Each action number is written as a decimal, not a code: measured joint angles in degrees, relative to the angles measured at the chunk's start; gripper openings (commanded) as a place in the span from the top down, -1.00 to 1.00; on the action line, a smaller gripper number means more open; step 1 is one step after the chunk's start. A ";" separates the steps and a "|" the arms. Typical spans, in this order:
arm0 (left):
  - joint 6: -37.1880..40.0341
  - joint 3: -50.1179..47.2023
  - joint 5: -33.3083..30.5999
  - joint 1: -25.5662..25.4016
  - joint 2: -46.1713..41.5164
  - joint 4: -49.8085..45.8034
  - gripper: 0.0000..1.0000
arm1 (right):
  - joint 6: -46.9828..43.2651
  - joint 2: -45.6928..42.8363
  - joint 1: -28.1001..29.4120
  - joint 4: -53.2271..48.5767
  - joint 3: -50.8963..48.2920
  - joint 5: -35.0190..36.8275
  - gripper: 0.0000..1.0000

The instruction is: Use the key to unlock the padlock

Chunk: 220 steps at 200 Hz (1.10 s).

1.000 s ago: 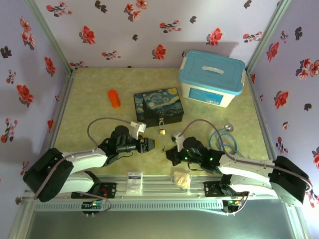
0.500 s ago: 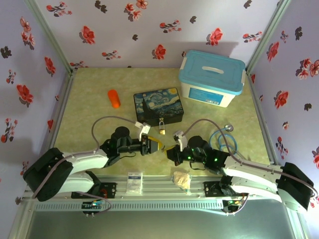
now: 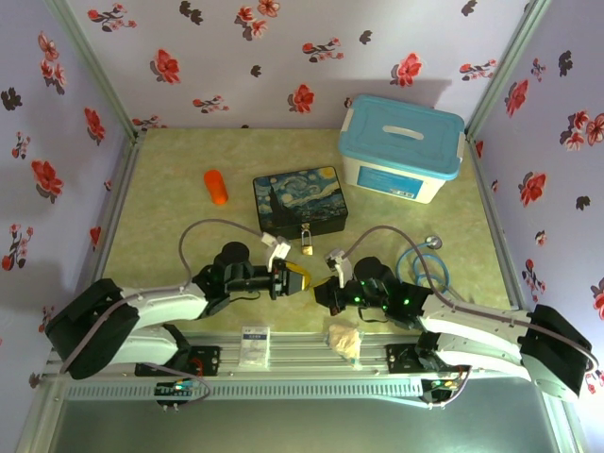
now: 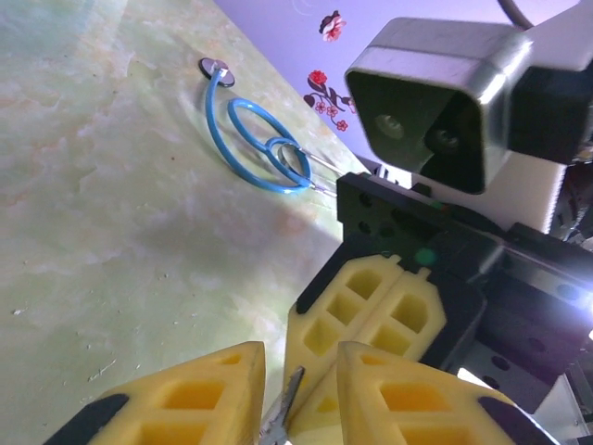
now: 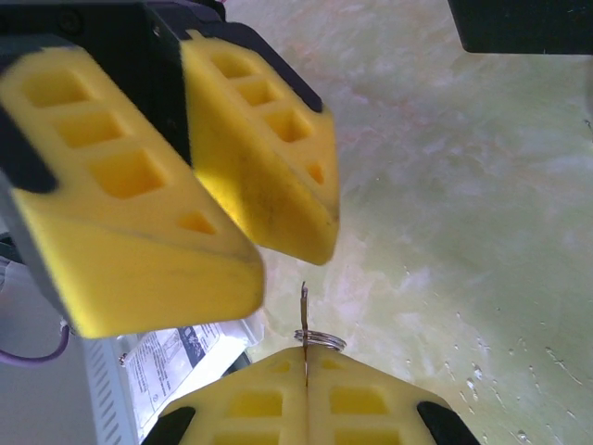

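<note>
Across the table (image 3: 170, 189), a pale yellow-green marbled top with faint scuffs and specks; enclosed on three sides by lilac walls (image 3: 236, 85) printed with red and dark flowers, grey metal posts (image 3: 94, 71) at the rear corners, slotted rail (image 3: 302, 363) along the near edge. Rear right: white tub (image 3: 396, 175), blue lid. Centre: painted box (image 3: 300, 200), night-sky picture on top. Brass padlock (image 3: 307, 248): hung by its shackle at the box's front edge, body lying on the table just before it. Left of the box, apart: orange cylinder (image 3: 216, 186), standing upright. Right side, near the right arm: blue stethoscope (image 3: 422, 266), tubing coiled. By the rail: white printed packet (image 3: 254, 345) and crumpled beige wad (image 3: 343, 338). Thin dark key (image 5: 304, 313), on a small ring: stands edge-on out of the right gripper (image 5: 306, 356), whose yellow fingers are clenched on it, in front of the box and a little nearer the rail than the padlock. Opposite, the left gripper (image 4: 298, 352): tip to tip with the right, jaws parted by a narrow gap, key blade just short of that gap; neither pad touches the blade. Both grippers low over bare table, between box and rail.
</note>
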 measured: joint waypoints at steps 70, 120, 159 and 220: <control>-0.04 0.00 0.76 0.00 3.02 3.61 0.49 | 0.57 0.79 -0.20 2.27 -0.04 -0.87 1.00; -0.48 0.00 1.05 -0.02 4.33 6.23 0.93 | 2.99 0.96 -2.86 5.60 -1.16 -3.30 1.00; -0.44 0.00 0.87 -0.04 4.37 6.60 1.00 | 3.04 0.55 -3.15 5.44 -1.16 -3.43 0.25; -1.09 0.50 -7.48 -0.04 -3.37 6.60 1.00 | 4.52 -6.78 -8.94 12.37 -3.43 -0.61 -0.74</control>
